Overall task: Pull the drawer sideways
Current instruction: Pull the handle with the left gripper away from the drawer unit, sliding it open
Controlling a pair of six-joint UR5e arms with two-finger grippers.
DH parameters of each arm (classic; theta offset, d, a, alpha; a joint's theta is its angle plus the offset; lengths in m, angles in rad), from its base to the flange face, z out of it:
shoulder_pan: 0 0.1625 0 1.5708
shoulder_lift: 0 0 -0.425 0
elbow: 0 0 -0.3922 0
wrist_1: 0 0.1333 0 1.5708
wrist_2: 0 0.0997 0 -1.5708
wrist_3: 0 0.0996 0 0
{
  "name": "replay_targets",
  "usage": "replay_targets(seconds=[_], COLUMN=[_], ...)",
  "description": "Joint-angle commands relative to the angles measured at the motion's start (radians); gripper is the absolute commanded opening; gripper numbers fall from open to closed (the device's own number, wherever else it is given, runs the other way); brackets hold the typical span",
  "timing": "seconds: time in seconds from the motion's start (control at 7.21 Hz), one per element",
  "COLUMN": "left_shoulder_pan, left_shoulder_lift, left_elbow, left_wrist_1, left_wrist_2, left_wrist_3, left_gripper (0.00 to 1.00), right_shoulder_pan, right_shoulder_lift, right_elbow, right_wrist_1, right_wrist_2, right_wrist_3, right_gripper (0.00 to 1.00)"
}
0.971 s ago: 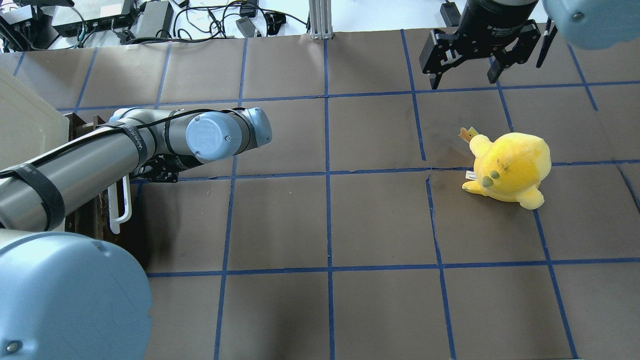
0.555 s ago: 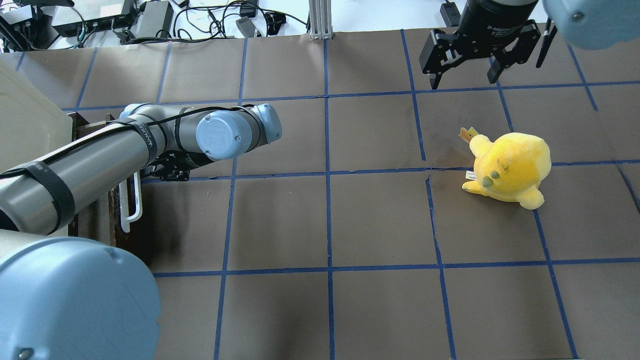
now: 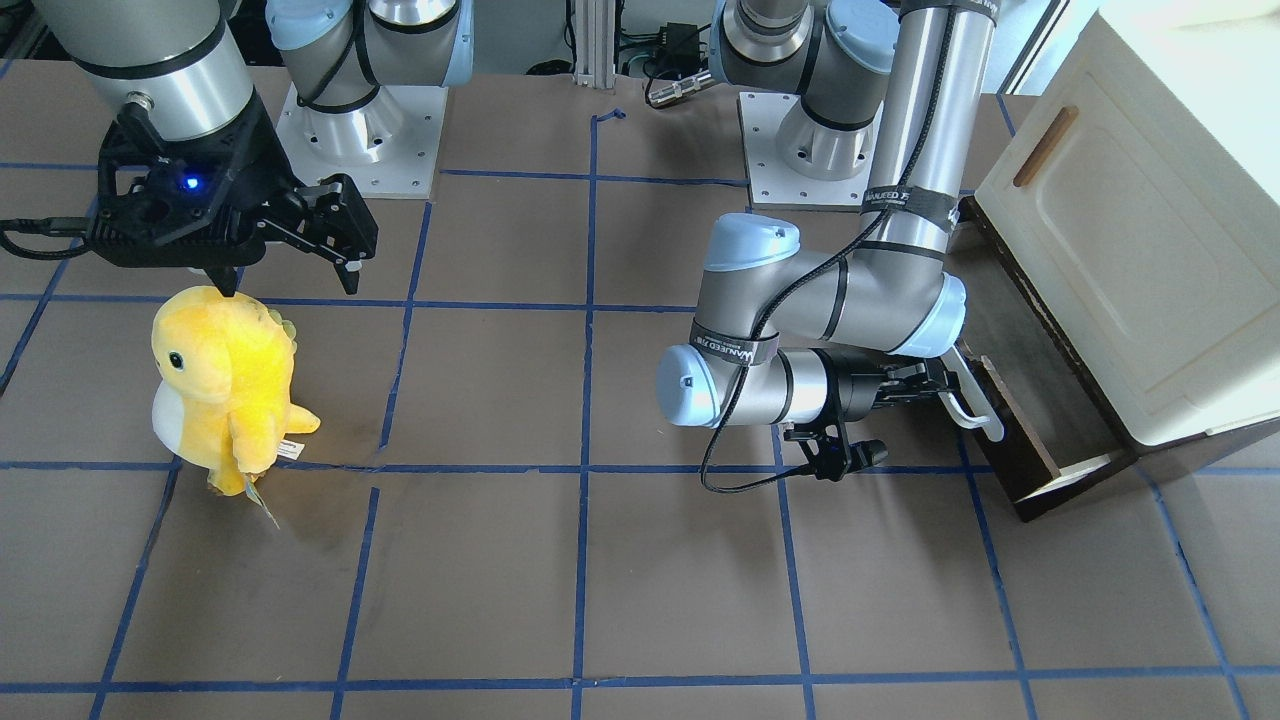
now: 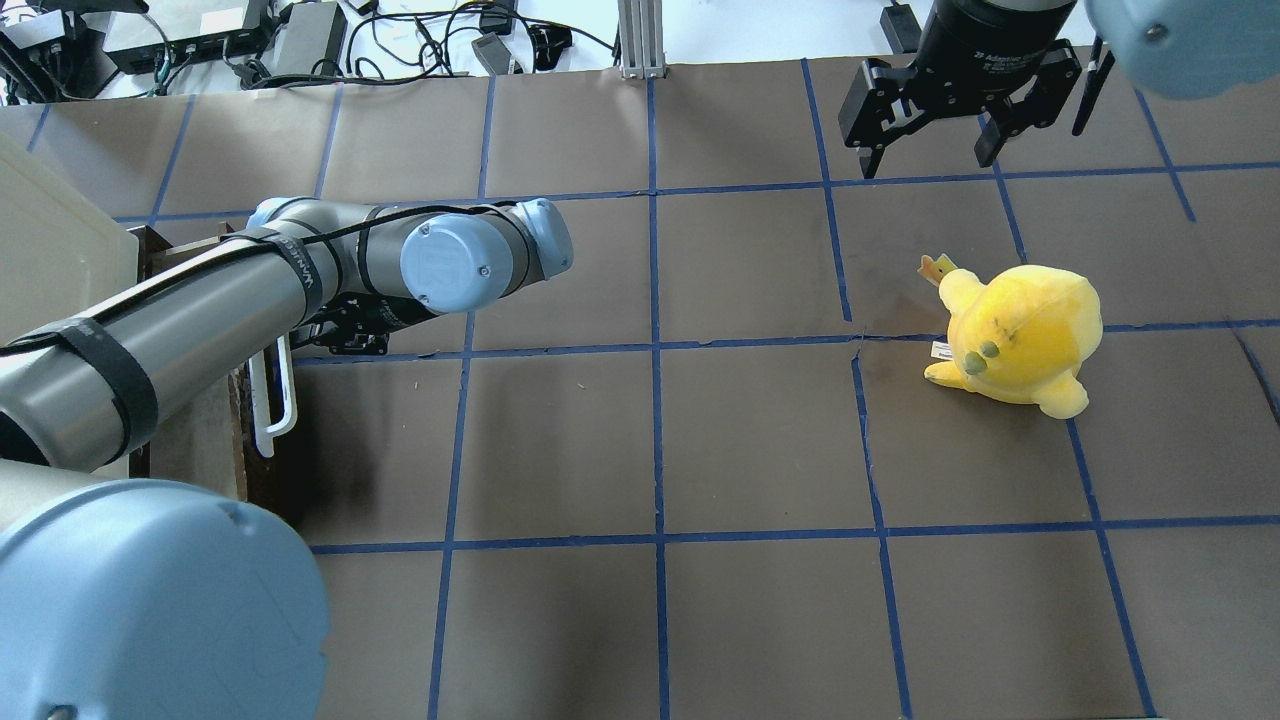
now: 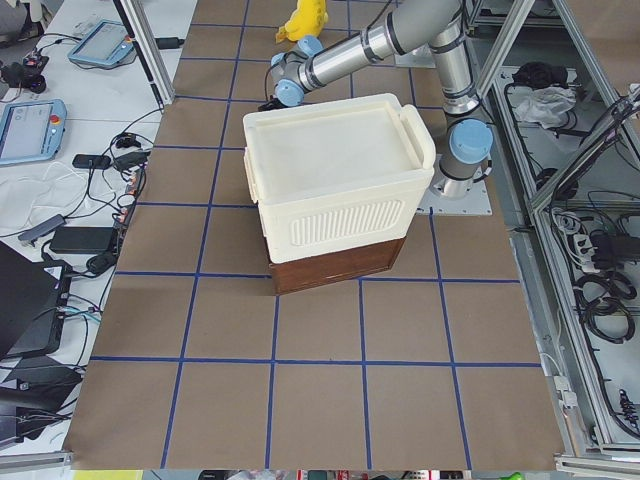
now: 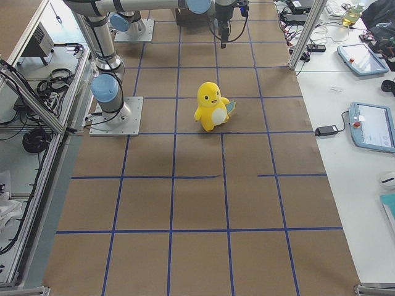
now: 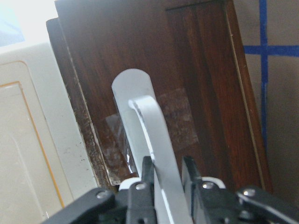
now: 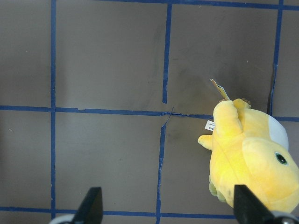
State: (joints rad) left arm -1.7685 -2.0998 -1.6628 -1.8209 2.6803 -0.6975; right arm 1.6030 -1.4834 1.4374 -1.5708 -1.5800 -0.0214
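Observation:
The dark brown drawer (image 3: 1020, 440) sits under the cream cabinet (image 3: 1130, 230) and stands partly pulled out, with its pale inner side showing. Its white loop handle (image 3: 972, 403) is on the front. My left gripper (image 3: 938, 386) is shut on the handle. The left wrist view shows the fingers (image 7: 147, 170) clamped on the white bar (image 7: 154, 135) against the drawer front (image 7: 196, 70). In the overhead view the handle (image 4: 275, 400) shows beside the left arm. My right gripper (image 4: 930, 150) is open and empty, hovering high at the far right.
A yellow plush toy (image 4: 1020, 335) stands on the brown mat at the right, below the right gripper; it also shows in the right wrist view (image 8: 252, 158). The cream cabinet (image 5: 335, 180) stands on the table's left part. Cables and boxes (image 4: 220, 40) lie beyond the far edge.
My left arm has moved to the right with the handle held, and the drawer has slid further out from under the cabinet. The right arm and plush have not moved.

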Motion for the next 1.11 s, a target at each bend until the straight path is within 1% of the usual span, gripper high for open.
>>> replay_targets(seconds=[0.0,0.97], left_shoulder_pan=[-0.008,-0.045], left_shoulder_lift=[0.0,-0.003], left_elbow=[0.017,0.023], left_wrist_1=[0.0,0.014], left_wrist_2=[-0.014,-0.013], left_wrist_3=[0.012,0.012], left_gripper=[0.31,0.31], right_shoulder_pan=[0.0,0.0], right_shoulder_lift=[0.0,0.0], right_elbow=[0.0,0.0], right_wrist_1=[0.0,0.0], right_wrist_2=[0.0,0.0], right_wrist_3=[0.0,0.0], right_gripper=[1.0,1.0])
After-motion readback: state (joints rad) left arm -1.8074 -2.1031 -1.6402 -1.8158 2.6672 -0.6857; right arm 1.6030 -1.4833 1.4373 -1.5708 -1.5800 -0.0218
